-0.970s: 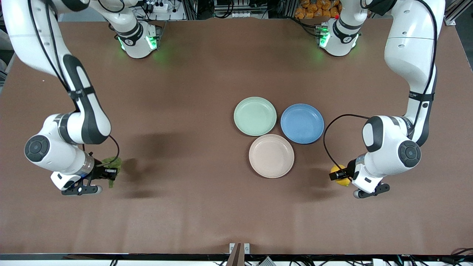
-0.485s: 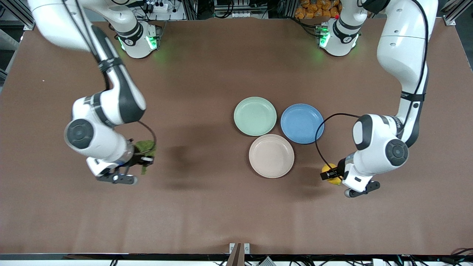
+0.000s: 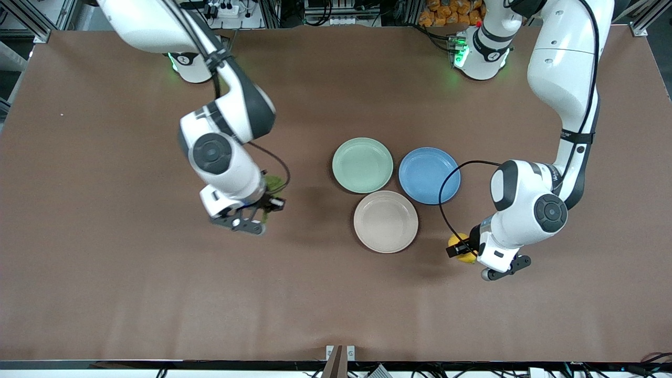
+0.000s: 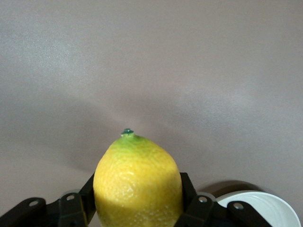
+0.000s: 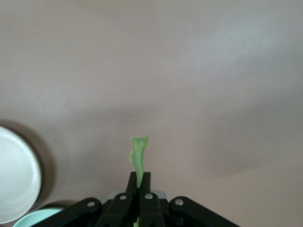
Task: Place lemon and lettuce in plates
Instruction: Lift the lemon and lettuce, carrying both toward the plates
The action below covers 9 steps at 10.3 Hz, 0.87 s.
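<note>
Both arms were up off the table (image 3: 105, 294) with their loads in hand, each at its own end, the three plates between them. The right gripper (image 3: 269, 202) was pinched tight on the lettuce (image 3: 273, 182), the thin leaf edge standing up between its closed fingers in the right wrist view, and it hung over bare table just short of the mint green plate (image 3: 362, 165). The left gripper (image 3: 458, 250) was clamped across the belly of the lemon (image 3: 462, 253), nub pointing away from the wrist, over the table beside the cream-beige plate (image 3: 386, 221). To my eye the carry was the step in hand, and doing it well meant bringing each load over the middle of its plate, not the rim, and lowering before letting go; the lemon looked likely to roll if dropped from a height, and the limp leaf might cling to a finger. The blue plate (image 3: 429, 175) sat nearest the left arm and wanted avoiding.
</note>
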Available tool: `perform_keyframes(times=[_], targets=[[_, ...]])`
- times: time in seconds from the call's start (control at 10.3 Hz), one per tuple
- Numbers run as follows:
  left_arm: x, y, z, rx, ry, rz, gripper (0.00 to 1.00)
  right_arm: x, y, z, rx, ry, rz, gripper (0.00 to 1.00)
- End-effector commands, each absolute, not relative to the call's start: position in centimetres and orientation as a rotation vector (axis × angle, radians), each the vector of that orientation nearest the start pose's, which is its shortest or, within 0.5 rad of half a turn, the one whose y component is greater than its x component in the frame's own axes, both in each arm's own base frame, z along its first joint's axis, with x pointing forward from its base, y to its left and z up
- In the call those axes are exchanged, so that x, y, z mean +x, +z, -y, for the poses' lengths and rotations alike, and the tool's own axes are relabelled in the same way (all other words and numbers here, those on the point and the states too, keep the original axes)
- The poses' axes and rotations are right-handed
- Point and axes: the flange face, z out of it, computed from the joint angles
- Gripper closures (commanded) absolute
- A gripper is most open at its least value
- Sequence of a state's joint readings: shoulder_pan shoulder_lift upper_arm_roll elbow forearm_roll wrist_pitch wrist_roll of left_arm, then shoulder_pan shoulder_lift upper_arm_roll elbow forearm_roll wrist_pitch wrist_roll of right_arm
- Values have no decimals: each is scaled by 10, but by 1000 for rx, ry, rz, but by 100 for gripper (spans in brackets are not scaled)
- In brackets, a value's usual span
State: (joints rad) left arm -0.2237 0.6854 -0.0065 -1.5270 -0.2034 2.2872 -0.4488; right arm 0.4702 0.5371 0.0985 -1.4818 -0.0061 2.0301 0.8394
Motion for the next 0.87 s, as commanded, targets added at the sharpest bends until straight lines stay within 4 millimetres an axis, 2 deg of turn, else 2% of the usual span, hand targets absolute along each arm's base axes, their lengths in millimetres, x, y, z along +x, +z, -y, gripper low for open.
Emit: perform_keyframes(times=[0.0, 0.1, 0.39, 0.58, 0.68, 0.78], targets=[[702, 263, 170, -3279, -55, 624, 100, 576, 361, -418, -3034, -13, -521, 100], [702, 262, 170, -3279, -60, 625, 100, 565, 356, -439, -3016, -25, -546, 100], [702, 262, 170, -3280, -63, 625, 100, 517, 330, -516, -2921, -81, -603, 100], [702, 262, 171, -3280, -63, 622, 100, 465, 299, -572, -2883, -87, -608, 100], [702, 262, 171, -3280, -62, 625, 100, 454, 283, -581, -2883, -85, -627, 100], [701, 262, 174, -3283, -60, 620, 100, 448, 272, -586, -2896, -77, -615, 71]])
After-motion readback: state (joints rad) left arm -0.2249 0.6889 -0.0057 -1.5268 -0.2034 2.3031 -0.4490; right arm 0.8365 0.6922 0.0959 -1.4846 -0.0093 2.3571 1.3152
